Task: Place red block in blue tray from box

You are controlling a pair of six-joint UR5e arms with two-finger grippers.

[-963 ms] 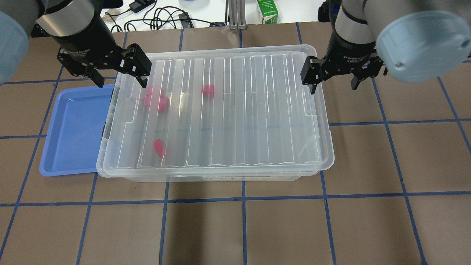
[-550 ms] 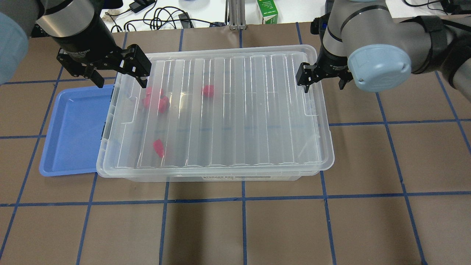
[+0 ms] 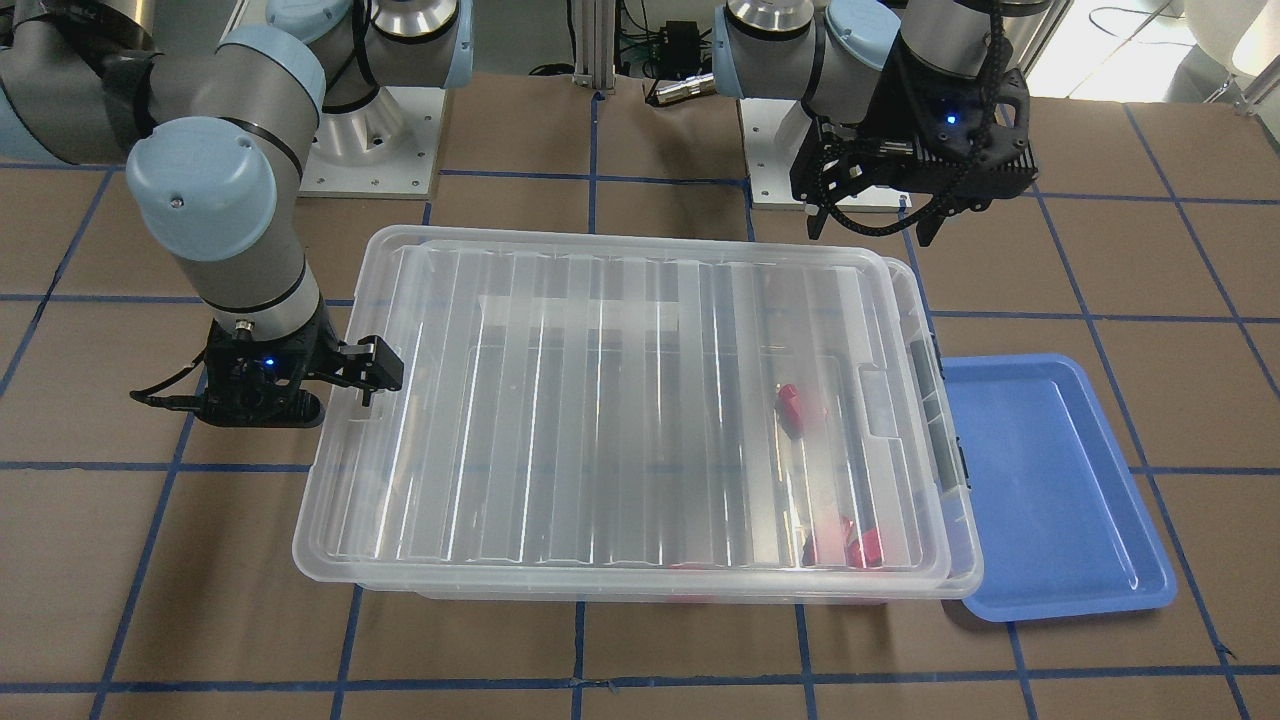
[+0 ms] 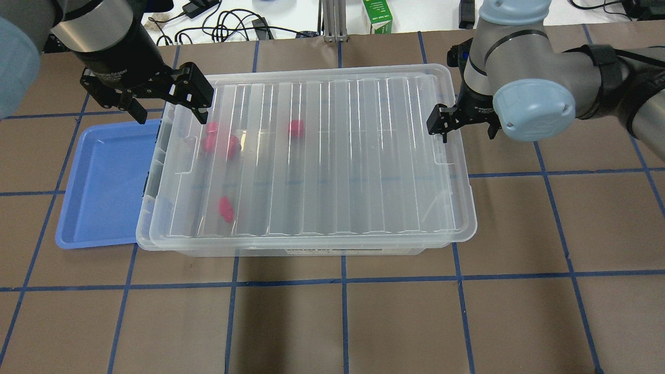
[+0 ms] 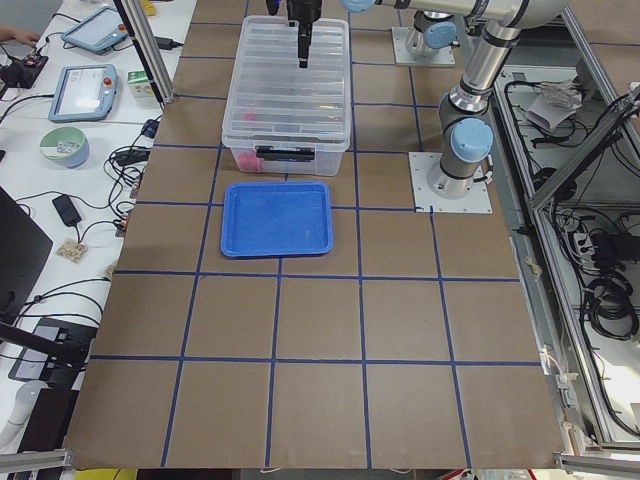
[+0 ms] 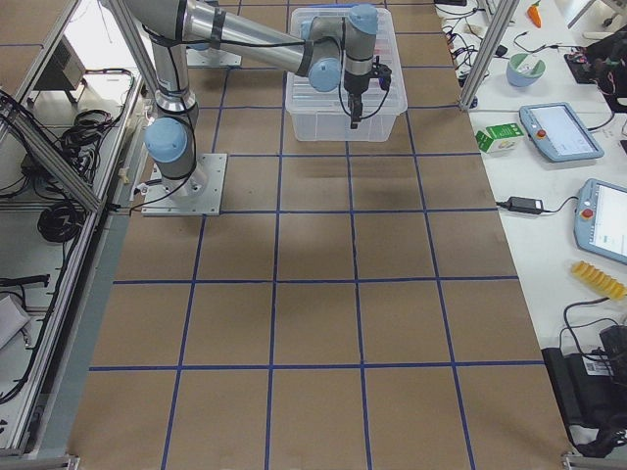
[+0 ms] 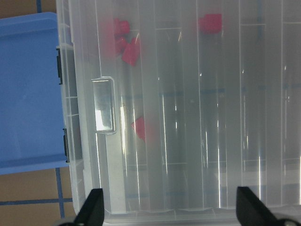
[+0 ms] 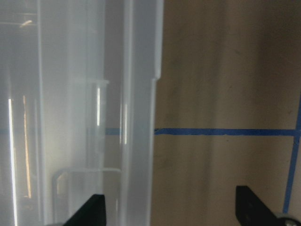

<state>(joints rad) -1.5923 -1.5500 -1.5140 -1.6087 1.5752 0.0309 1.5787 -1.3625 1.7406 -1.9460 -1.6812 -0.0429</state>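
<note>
Red block (image 7: 139, 128) looks pinkish, blurred, inside the lidded clear box (image 4: 208, 252).

overhead, front views oppose, share box (image 4: 363, 156); wrist cams close above.

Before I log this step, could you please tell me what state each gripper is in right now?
Left gripper: open, holding nothing.
Right gripper: open, holding nothing, with a finger on each side of the box lid edge.

Bright even light, white glare streaks across the box (image 4: 311, 161), soft shadows, right wrist view blurry
</note>
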